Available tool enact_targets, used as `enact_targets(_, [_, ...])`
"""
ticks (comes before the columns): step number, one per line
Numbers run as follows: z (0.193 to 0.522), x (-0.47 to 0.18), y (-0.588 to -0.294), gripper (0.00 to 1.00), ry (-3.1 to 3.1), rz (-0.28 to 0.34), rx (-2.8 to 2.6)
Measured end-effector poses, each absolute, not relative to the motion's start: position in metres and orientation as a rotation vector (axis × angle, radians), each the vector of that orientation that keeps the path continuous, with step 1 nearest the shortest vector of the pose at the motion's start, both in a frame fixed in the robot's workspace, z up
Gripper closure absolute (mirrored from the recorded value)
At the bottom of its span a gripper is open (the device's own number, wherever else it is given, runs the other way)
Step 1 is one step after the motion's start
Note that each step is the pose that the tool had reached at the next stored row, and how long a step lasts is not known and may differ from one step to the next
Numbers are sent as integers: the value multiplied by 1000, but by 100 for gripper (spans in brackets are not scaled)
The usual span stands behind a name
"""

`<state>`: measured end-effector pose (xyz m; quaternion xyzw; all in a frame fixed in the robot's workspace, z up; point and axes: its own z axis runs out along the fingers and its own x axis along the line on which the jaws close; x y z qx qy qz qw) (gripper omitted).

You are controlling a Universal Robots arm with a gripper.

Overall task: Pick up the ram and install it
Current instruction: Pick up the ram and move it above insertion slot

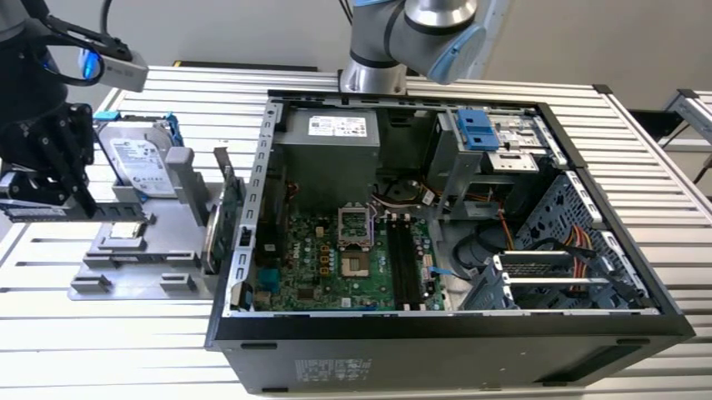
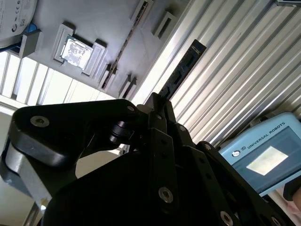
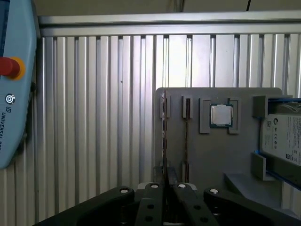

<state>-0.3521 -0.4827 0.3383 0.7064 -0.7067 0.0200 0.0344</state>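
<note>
My black gripper [image 1: 58,204] hangs at the exterior view's left, over the outer edge of the grey holder tray [image 1: 167,250]. It is shut on the ram [image 1: 45,213], a thin dark stick lying level in the fingers. In the second wrist view the ram [image 2: 182,71] juts out from the gripper [image 2: 157,101] over the slatted table. In the first wrist view the ram [image 3: 164,136] shows edge-on, running out from the gripper [image 3: 164,186] along the tray's edge [image 3: 211,160]. The open computer case [image 1: 445,321] holds the motherboard [image 1: 333,258] with its long memory slots [image 1: 403,267].
On the tray sit a silver hard drive [image 1: 139,162], a processor chip [image 1: 126,236] and an upright green expansion card [image 1: 228,217]. A blue teach pendant [image 3: 14,84] lies on the slatted table [image 1: 133,333] beside the tray. The arm's base [image 1: 373,58] stands behind the case.
</note>
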Motion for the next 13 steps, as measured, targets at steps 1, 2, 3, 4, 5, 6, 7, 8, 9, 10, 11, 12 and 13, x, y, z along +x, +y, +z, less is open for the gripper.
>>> enact_targets(1, [338, -352, -483, 100, -2173, 61, 2172])
enact_targets(2, [338, -352, -483, 100, -2173, 61, 2172])
enact_targets(3, [339, -352, -483, 100, -2173, 61, 2172])
enact_targets(4, [339, -352, -483, 100, -2173, 61, 2172])
enact_targets(5, [339, -352, -483, 100, -2173, 61, 2172])
enact_targets(6, [340, -352, -483, 100, -2173, 61, 2172])
enact_targets(7, [340, -352, -483, 100, -2173, 61, 2172])
enact_targets(8, [341, -352, -483, 100, -2173, 61, 2172])
enact_targets(9, [342, -352, -483, 100, -2173, 61, 2172])
enact_targets(10, [343, -352, -483, 100, -2173, 61, 2172])
enact_targets(11, [344, -352, -483, 100, -2173, 61, 2172])
enact_targets(12, [345, -352, -483, 100, -2173, 61, 2172])
enact_targets(13, [346, -352, -483, 100, -2173, 61, 2172])
